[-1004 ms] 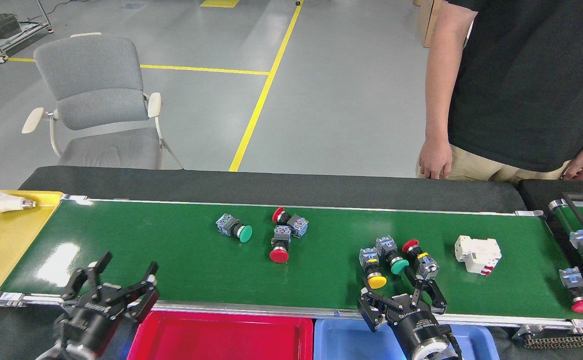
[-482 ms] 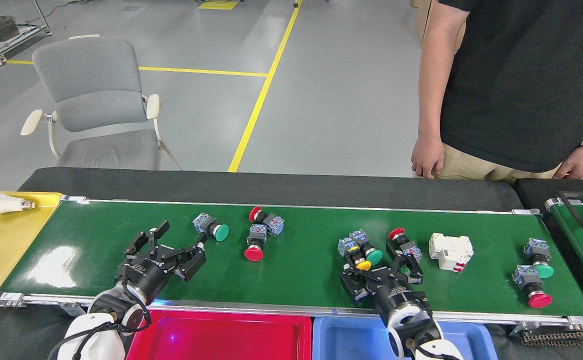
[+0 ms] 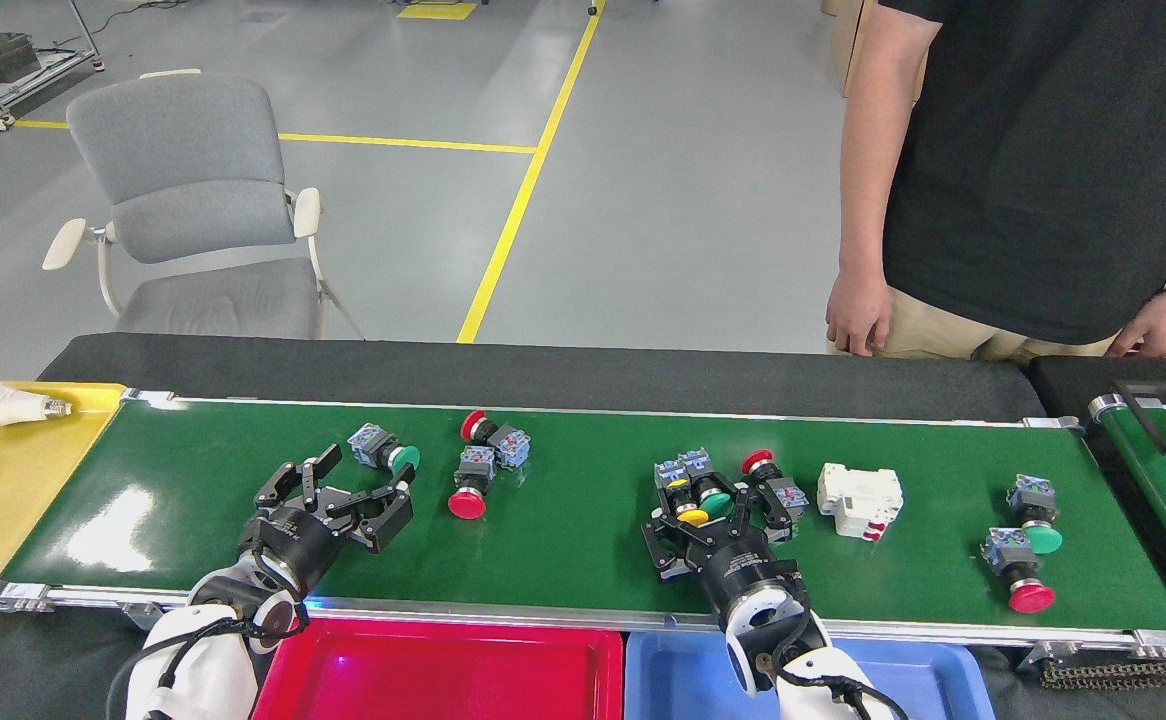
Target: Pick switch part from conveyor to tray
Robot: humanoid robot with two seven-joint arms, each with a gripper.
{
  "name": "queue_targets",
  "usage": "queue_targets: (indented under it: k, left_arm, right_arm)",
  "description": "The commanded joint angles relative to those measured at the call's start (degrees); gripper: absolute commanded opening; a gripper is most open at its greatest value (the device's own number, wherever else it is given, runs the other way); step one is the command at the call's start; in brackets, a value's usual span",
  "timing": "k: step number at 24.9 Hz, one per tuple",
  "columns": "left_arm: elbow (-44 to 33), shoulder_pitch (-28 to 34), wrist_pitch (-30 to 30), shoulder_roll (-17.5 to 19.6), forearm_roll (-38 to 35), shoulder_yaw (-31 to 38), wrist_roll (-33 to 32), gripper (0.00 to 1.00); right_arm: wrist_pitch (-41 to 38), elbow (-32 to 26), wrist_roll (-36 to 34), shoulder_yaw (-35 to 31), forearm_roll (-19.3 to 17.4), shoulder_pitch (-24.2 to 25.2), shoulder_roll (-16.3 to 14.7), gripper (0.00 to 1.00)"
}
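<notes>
Several switch parts lie on the green conveyor (image 3: 193, 470). A green-capped one (image 3: 384, 453) sits just beyond my left gripper (image 3: 343, 488), which is open and empty over the belt's left part. Two red-capped ones (image 3: 470, 487) lie to its right. My right gripper (image 3: 700, 520) is closing at a cluster of a yellow-capped switch (image 3: 688, 508), a green-capped one (image 3: 711, 495) and a red-capped one (image 3: 773, 485). The yellow cap sits between its fingertips. The red tray (image 3: 443, 670) lies below the belt's near rail, empty as far as it shows.
A white breaker block (image 3: 858, 498) and two more switches (image 3: 1028, 545) lie further right on the belt. A blue tray (image 3: 683, 675) sits beside the red one. A yellow tray (image 3: 3, 480) with a bulb is at the left. A person (image 3: 1033, 170) stands behind the belt.
All parts on the belt have shifted left. My right gripper has moved left and further onto the belt, up to the yellow-capped switch. My left gripper came forward over the belt, then held its place.
</notes>
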Motion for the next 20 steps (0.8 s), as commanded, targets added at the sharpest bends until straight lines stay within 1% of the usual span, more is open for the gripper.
queue_targets:
  k: [1,3,4,5,6,7,8,10,13,14,15,16,17,18,19,20]
  left_arm:
    - [0.9,-1.9,1.7,0.4,0.0,0.0,0.7,0.99]
    - [3.3,-2.9,3.0,0.6,0.0,0.1,0.8,1.00]
    - [4.6,-3.6,3.9,0.7,0.0,0.1,0.9,1.00]
    - [5.5,-4.2,4.4,0.8,0.0,0.1,0.9,1.00]
    - [6.7,-4.9,5.0,0.9,0.0,0.1,1.0,1.00]
    - [7.4,-5.4,5.4,0.9,0.0,0.1,1.1,1.00]
    - [8.1,-5.9,6.1,0.9,0.0,0.2,1.1,1.00]
    - [9.6,-7.1,8.8,0.9,0.0,0.2,1.1,1.00]
    - [11.3,-8.0,12.3,0.8,0.0,0.3,1.2,0.97]
    - [11.7,-8.0,13.5,0.8,0.1,0.3,1.2,0.89]
    - [11.9,-7.9,14.1,0.9,0.1,0.3,1.4,0.75]
    - [11.9,-7.6,14.1,1.0,0.2,0.3,1.7,0.63]
    - [11.9,-7.2,14.1,1.0,0.4,0.4,2.4,0.47]
    - [11.9,-6.9,14.2,1.1,0.5,0.4,3.1,0.31]
    - [11.9,-6.6,14.4,1.1,0.5,0.4,3.5,0.29]
    - [11.8,-6.5,14.4,1.1,0.6,0.5,3.7,0.26]
  right_arm:
    - [-7.0,-4.0,-0.8,1.4,-0.1,0.9,-0.2,0.05]
    - [-14.4,-8.5,-0.8,3.2,-0.1,3.4,-0.1,0.06]
    - [-18.2,-9.9,-0.7,4.8,0.0,4.4,0.1,0.09]
    - [-19.9,-10.3,-0.8,6.4,0.0,5.0,0.1,0.16]
    - [-21.2,-10.4,-0.8,9.2,0.1,5.5,0.2,0.53]
    - [-21.2,-10.4,-0.9,11.3,0.1,5.5,0.2,0.95]
    - [-21.6,-10.4,-1.0,13.2,0.0,5.6,0.2,1.00]
    - [-21.8,-10.5,-1.4,15.0,0.0,5.8,0.2,1.00]
    - [-21.8,-10.6,-1.4,15.0,-0.1,5.8,0.3,1.00]
    - [-21.8,-11.3,-1.4,14.9,-0.1,5.8,0.3,1.00]
    - [-21.6,-12.9,-1.5,14.6,-0.4,6.0,0.1,1.00]
    - [-21.4,-14.4,-1.7,13.9,-0.5,6.5,-0.2,1.00]
    - [-21.3,-16.1,-2.2,11.4,-0.5,8.1,-1.1,1.00]
    - [-21.2,-17.8,-2.9,7.7,-0.5,11.1,-2.0,1.00]
    - [-21.2,-19.6,-3.6,4.7,-0.5,13.6,-2.2,1.00]
    - [-21.0,-22.1,-4.6,0.6,-0.5,17.1,-2.1,1.00]
